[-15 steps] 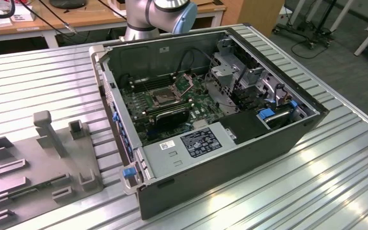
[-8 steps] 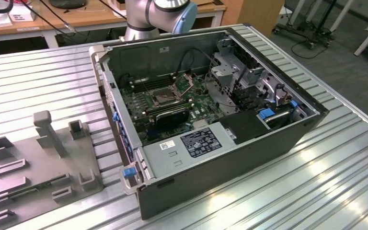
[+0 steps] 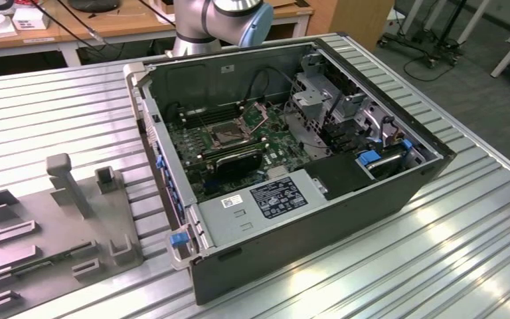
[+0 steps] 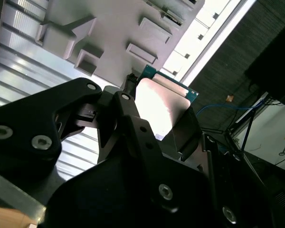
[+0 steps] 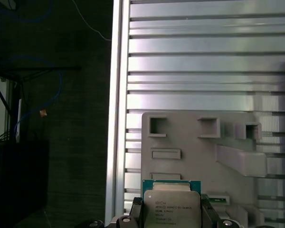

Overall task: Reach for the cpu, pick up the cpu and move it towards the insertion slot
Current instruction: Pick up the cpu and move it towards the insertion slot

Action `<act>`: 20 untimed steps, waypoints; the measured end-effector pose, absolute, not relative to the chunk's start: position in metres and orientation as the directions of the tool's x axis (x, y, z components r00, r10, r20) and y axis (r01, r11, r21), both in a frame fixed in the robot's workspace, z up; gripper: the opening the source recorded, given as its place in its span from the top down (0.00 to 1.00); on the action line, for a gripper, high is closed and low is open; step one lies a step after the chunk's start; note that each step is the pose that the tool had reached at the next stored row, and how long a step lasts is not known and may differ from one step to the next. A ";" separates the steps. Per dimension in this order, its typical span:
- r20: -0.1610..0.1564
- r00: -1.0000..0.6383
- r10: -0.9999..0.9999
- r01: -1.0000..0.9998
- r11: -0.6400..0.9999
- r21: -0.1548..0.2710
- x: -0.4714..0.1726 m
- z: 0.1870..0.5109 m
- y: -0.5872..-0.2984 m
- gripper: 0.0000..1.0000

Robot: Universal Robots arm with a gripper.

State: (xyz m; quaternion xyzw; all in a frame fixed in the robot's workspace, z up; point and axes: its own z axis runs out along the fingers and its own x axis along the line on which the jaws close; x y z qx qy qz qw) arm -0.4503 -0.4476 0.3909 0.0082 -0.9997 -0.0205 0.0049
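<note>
In both wrist views my gripper [image 5: 171,214] is shut on the cpu [image 5: 172,207], a flat square chip with a pale metal face and a green rim. Black fingers [image 5: 135,209] clamp two opposite edges of it. In the second wrist view the cpu [image 4: 157,100] shines between the fingers [image 4: 127,102] of the gripper [image 4: 160,108], lifted clear above the grey fixture [image 4: 118,33]. The insertion slot [image 3: 226,135], a dark square framed in silvery metal, lies on the motherboard inside the open computer case [image 3: 344,199], apart from the gripper.
The grey fixture plate [image 3: 51,226] with raised blocks lies on the ribbed metal table [image 3: 467,252] at the exterior view's left, near the table edge [image 5: 118,95]. The arm's base [image 3: 210,26] stands behind the case. Drive cages and cables [image 3: 344,113] crowd the case's right side.
</note>
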 end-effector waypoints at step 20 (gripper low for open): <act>0.009 -1.000 -0.017 -0.016 0.999 0.042 -0.450 0.409 -0.448 0.45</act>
